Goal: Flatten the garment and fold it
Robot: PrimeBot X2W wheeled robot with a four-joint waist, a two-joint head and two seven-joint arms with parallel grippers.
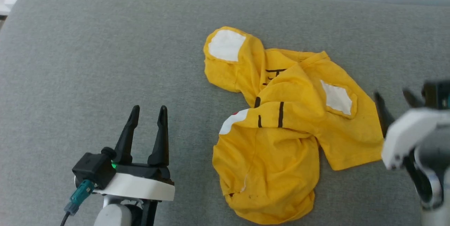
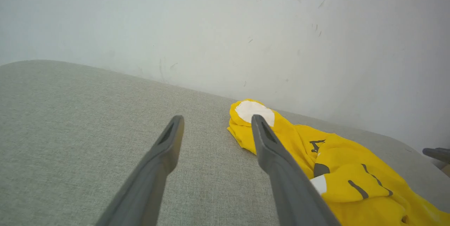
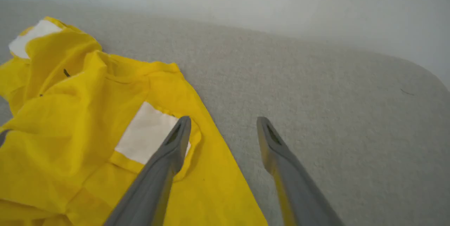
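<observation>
While the yellow T-shirt is found crumpled mid-way across the grey padded surface, no flattening or folding is judged done. Left tool and right tool are held released, empty, flanking it.

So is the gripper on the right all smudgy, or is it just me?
Head view: the right gripper is smeared with blur, while the left gripper and the crumpled bright yellow cotton T-shirt look sharp; right wrist view: its fingers are soft and out of focus too.
</observation>
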